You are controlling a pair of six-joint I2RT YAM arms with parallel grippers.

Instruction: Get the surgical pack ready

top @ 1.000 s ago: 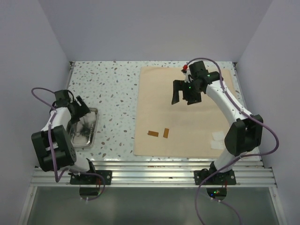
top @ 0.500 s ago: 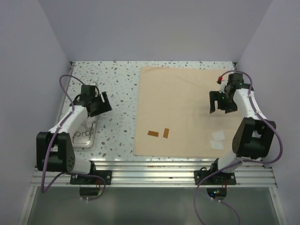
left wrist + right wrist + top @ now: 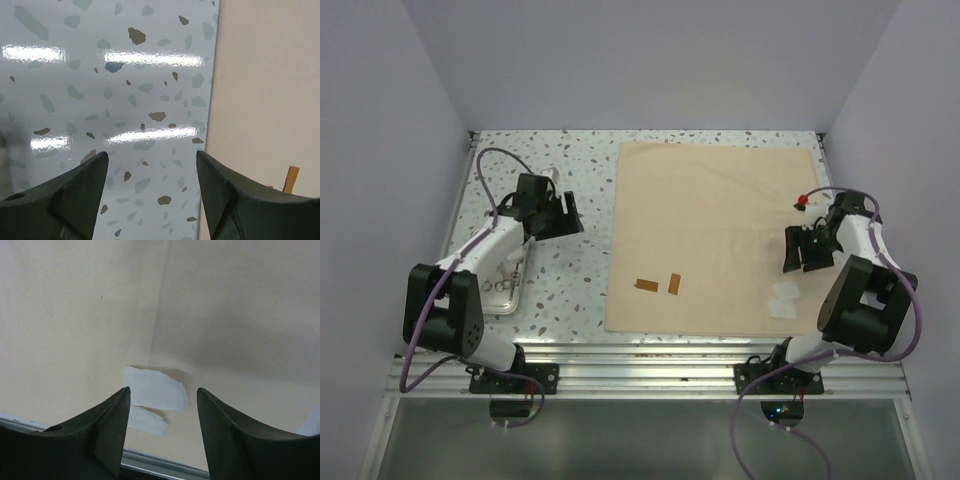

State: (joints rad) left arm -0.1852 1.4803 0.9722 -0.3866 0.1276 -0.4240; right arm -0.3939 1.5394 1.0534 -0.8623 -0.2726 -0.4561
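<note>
The tan cloth (image 3: 720, 220) lies flat on the right half of the table. Two brown strips (image 3: 660, 285) rest near its front left, and one brown strip (image 3: 291, 179) shows in the left wrist view. White gauze pads (image 3: 785, 298) (image 3: 156, 387) lie at its front right. The steel tray (image 3: 510, 305) holding thin ring-handled instruments (image 3: 500, 285) sits at the left, partly under the left arm. My left gripper (image 3: 560, 215) (image 3: 152, 172) hangs open over bare table between tray and cloth. My right gripper (image 3: 807, 255) (image 3: 162, 405) is open just behind the gauze, holding nothing.
The speckled table (image 3: 570, 270) has walls on three sides. An aluminium rail (image 3: 640, 360) runs along the near edge, just beyond the gauze in the right wrist view. The cloth's left edge (image 3: 212, 100) passes under my left gripper's right finger.
My left gripper swung right, away from the tray toward the cloth's edge. My right gripper came from mid-cloth to the near right above the gauze, its jaws narrowing somewhat.
</note>
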